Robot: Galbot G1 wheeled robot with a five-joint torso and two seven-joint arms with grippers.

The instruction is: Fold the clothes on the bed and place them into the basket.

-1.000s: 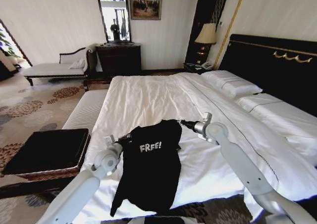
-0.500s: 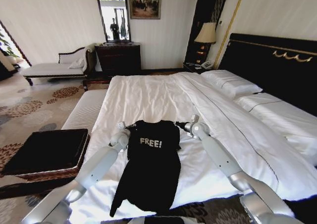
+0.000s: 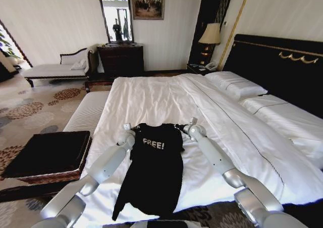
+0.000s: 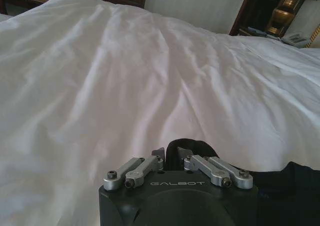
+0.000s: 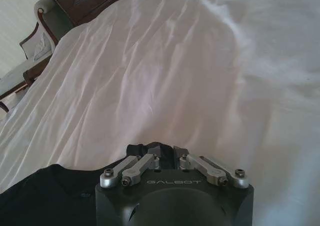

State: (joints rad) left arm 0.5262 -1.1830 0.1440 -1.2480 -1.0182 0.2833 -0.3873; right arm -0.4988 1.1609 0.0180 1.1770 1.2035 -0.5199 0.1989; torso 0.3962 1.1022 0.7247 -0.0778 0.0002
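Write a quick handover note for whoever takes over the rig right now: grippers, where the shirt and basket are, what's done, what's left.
Left gripper: jaws opening on the black T-shirt at one shoulder.
Right gripper: jaws opening on the other shoulder.
T-shirt: on the bed, lettering up, hem draped over the near edge.
Basket: on the bench beside the bed, on the robot's left, nothing on it.
Done: both shoulders gripped, now being let go.
Left: fold the T-shirt, put it in the basket.

A black T-shirt [image 3: 154, 170] with white "FREE!" lettering lies lengthwise on the white bed [image 3: 151, 99], its hem hanging over the near edge. The left gripper [image 3: 132, 132] and right gripper [image 3: 180, 128] each meet a shoulder corner. A wicker basket [image 3: 48, 157] sits on the bench to the left.
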